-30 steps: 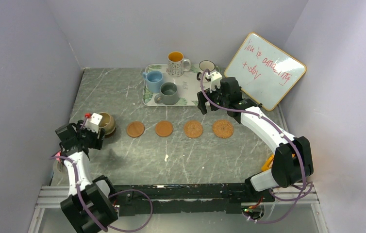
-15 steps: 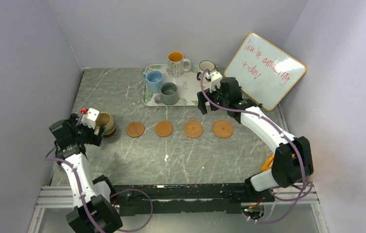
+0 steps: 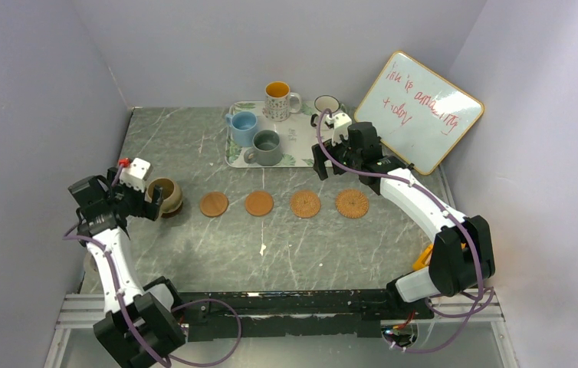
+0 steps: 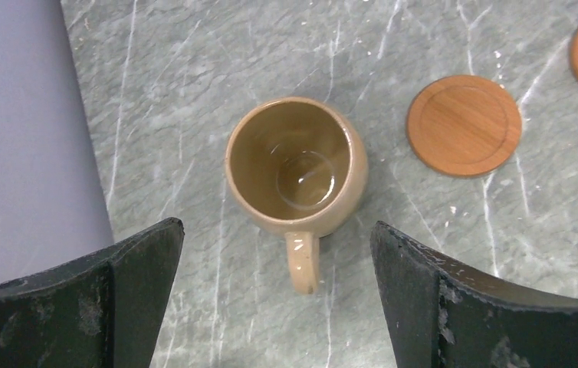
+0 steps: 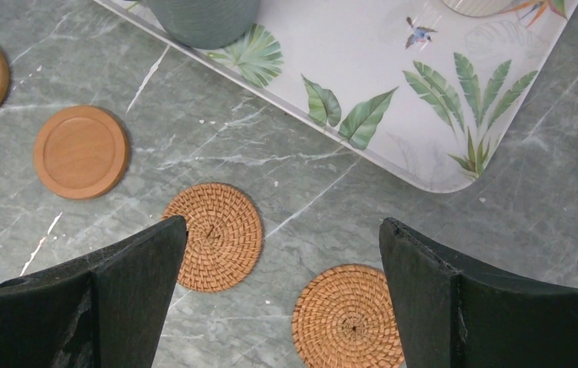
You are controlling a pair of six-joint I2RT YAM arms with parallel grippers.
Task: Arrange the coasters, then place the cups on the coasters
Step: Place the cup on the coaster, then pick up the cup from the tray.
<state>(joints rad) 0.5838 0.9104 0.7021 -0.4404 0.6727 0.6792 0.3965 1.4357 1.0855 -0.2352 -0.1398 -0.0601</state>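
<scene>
The tan mug point(image 4: 297, 165) stands upright at the left end of the coaster row, seemingly on a dark coaster point(image 3: 176, 208), so that spot looks filled. My left tool point(image 4: 274, 230) hangs spread wide just above it, gripping nothing. My right tool point(image 5: 284, 224), equally wide and empty, hovers over the woven coasters point(image 5: 213, 236) beside the tray point(image 5: 393, 92), well placed to fetch another mug.

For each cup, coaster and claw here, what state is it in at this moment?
Left claw: open, empty.
Right claw: open, empty.
Tan mug: upright, not held.
Blue mug: upright on tray.
Grey-green mug: upright on tray.
Patterned mug: upright on tray.
White mug: upright, near tray's corner.
Smooth coasters: flat, bare.
Woven coasters: flat, bare.
</scene>
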